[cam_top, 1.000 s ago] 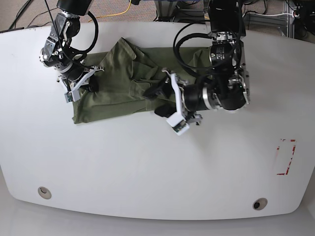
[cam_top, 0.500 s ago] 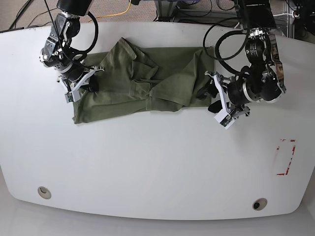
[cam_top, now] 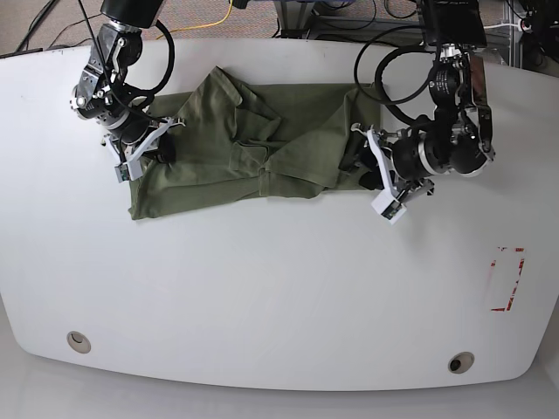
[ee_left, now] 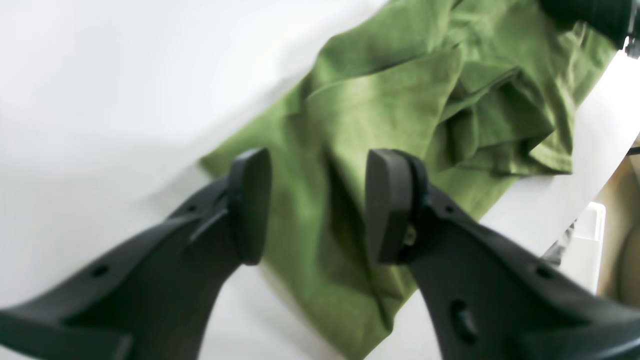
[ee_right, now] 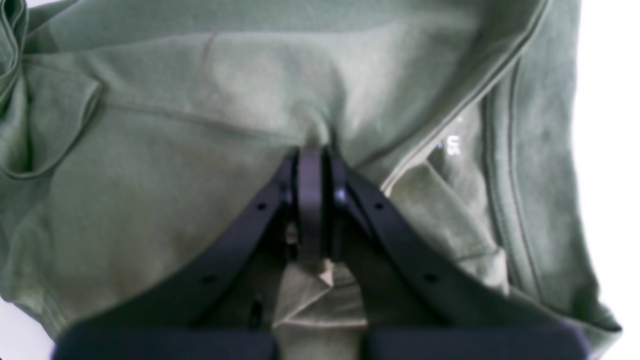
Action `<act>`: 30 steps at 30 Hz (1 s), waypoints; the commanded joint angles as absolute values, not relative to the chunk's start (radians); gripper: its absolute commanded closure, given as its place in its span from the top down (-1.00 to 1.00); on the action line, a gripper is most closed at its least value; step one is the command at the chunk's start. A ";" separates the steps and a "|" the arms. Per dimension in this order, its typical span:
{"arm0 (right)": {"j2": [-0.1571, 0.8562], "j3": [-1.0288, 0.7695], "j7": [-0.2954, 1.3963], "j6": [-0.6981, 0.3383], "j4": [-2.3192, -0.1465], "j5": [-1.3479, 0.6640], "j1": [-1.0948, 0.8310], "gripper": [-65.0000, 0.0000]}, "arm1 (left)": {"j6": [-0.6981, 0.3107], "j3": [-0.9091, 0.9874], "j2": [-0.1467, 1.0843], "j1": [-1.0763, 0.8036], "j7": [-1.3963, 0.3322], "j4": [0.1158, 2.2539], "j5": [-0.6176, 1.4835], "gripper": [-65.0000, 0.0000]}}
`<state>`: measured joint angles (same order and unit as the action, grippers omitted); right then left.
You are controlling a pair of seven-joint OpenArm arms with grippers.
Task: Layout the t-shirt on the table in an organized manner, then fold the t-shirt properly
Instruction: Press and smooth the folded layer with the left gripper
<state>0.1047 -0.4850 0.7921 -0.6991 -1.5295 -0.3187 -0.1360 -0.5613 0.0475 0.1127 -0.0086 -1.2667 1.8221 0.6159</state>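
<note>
The olive-green t-shirt (cam_top: 253, 144) lies wrinkled across the back of the white table (cam_top: 262, 288), with folds bunched in its middle. My right gripper (cam_top: 155, 148) is at the shirt's left end. In the right wrist view it (ee_right: 312, 150) is shut on a pinched ridge of the t-shirt (ee_right: 165, 165). My left gripper (cam_top: 365, 170) hovers at the shirt's right edge. In the left wrist view it (ee_left: 315, 205) is open, with the t-shirt (ee_left: 380, 105) showing below the gap and nothing held between its pads (ee_left: 250, 205).
Two round metal grommets (cam_top: 79, 341) (cam_top: 460, 361) sit near the table's front edge. A red-marked rectangle (cam_top: 508, 279) lies at the right. Cables and equipment stand beyond the table's back edge.
My left arm swung from the shirt's middle to its right side, then drew back onto the right edge, jaws slightly narrower. The right gripper stayed put.
</note>
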 commanded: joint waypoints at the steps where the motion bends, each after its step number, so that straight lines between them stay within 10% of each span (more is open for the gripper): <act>1: 0.108 -0.484 0.837 -0.698 -1.531 -0.289 -0.142 -0.98 | -0.556 0.016 0.114 0.008 -1.250 1.837 0.588 -0.21; 30: 0.107 -0.490 0.837 -0.698 -1.531 -0.291 -0.143 -0.98 | -0.562 -0.260 -0.022 0.001 -1.285 1.874 0.478 -0.21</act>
<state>0.1024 -0.4900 0.7891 -0.6994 -1.5295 -0.3202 -0.1371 -0.5613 -0.2886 -0.0139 -0.0147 -1.2972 1.8362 0.4679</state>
